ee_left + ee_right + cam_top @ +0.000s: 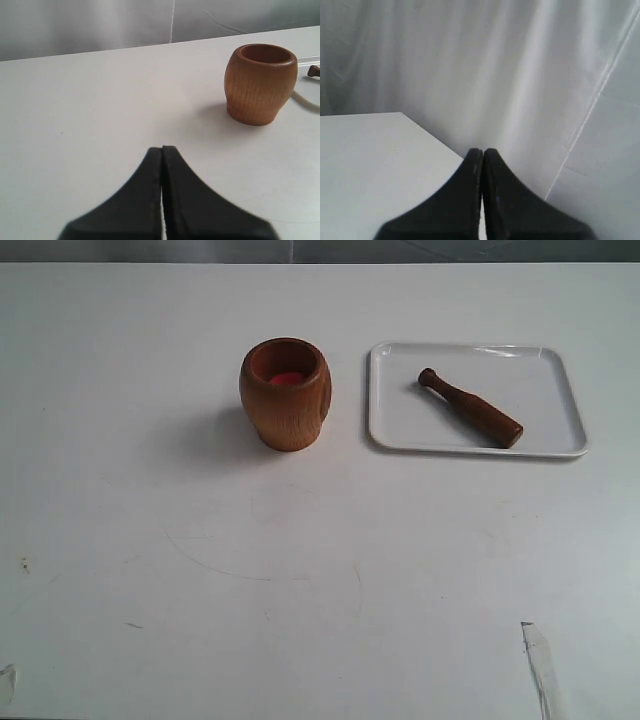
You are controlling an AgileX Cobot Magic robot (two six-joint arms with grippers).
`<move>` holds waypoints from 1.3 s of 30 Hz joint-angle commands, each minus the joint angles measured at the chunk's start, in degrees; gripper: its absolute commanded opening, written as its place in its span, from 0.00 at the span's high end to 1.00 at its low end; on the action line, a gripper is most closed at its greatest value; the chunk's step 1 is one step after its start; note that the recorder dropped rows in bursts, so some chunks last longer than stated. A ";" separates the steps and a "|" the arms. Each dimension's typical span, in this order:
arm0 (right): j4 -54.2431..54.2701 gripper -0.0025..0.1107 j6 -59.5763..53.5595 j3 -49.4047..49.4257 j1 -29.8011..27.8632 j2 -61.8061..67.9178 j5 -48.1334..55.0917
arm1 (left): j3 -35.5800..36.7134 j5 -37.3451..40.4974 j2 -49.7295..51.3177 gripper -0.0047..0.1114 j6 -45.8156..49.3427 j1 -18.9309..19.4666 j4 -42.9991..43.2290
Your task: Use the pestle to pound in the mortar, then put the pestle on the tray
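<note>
The dark reddish-brown wooden pestle lies on the glossy white rectangular tray, beside the light brown wooden mortar. The left gripper and right gripper both have their fingers pressed together, empty.

We see a wooden mortar standing upright on the white table, its inside reddish. Just beside it on the right, not touching, lies a glossy white tray. The dark pestle rests diagonally on the tray, with its knobbed thin end toward the mortar and its thick end near the tray's front rim.
</note>
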 commanded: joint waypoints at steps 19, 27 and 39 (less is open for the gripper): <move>0.39 0.98 0.57 11.52 0.84 -14.16 -0.79 | 0.03 -0.17 -0.07 0.96 -0.47 -0.44 -0.42; 2.63 0.98 3.54 11.52 0.84 -14.16 -0.52 | 0.03 -0.17 -0.07 0.96 -0.47 -0.44 -0.42; 2.76 0.98 8.68 22.52 -14.39 -25.92 -0.29 | 0.03 -0.17 -0.07 0.96 -0.47 -0.44 -0.42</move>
